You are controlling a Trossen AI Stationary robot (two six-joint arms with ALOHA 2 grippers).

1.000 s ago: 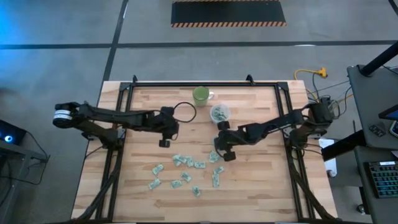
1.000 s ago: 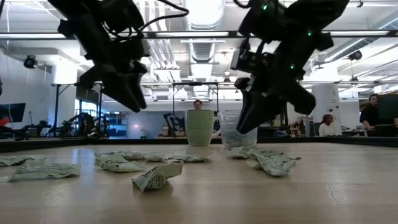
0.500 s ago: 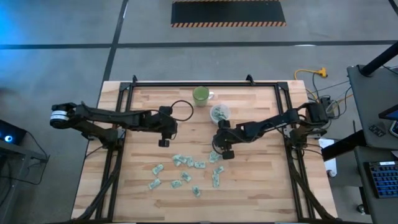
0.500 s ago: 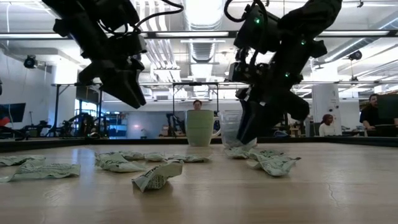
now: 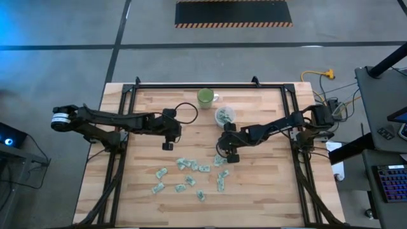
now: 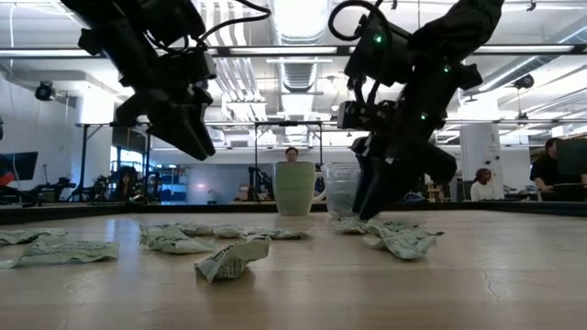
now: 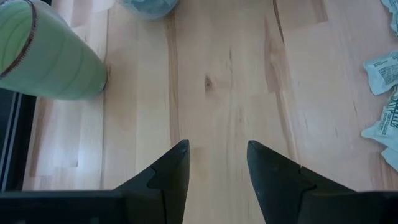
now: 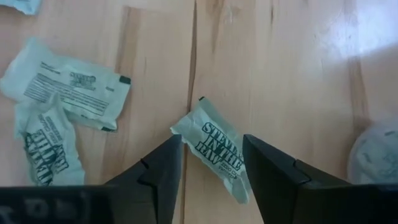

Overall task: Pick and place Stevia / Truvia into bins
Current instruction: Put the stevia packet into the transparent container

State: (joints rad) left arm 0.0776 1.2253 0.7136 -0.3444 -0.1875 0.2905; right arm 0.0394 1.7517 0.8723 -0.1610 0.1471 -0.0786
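Your right pincer point(image 8: 211, 168) hangs low over the wooden tabletop point(image 5: 254, 184), at the upper edge of the scattered packets and just below the clear cup point(image 5: 225, 115). Its two fingers point(image 8: 163, 167) stand apart, and a green-and-white sweetener packet point(image 8: 216, 148) lies flat on the wood between their tips, printed side up. You can see from the wrist camera that the fingers are on either side of it but not pressing it; it is not held.

Beside that packet, two more packets point(image 8: 65, 93) lie overlapping, one crumpled on top of the other's end. The rest of the packets point(image 5: 191, 175) are spread across the near half of the tabletop in a loose band. The clear cup already has a few packets inside and stands just beside a green mug point(image 5: 206, 97) toward the far edge. From table height, the cup point(image 6: 341, 190) and the mug point(image 6: 295, 188) stand upright side by side, and the right pincer point(image 6: 371, 206) shows in front of the cup.

Your left pincer point(image 7: 214, 165) waits over bare wood to the left of the mug, well apart from the packets. Its fingers point(image 7: 168, 171) are parted with nothing between them. The mug point(image 7: 46, 56) sits ahead of it and off to one side.
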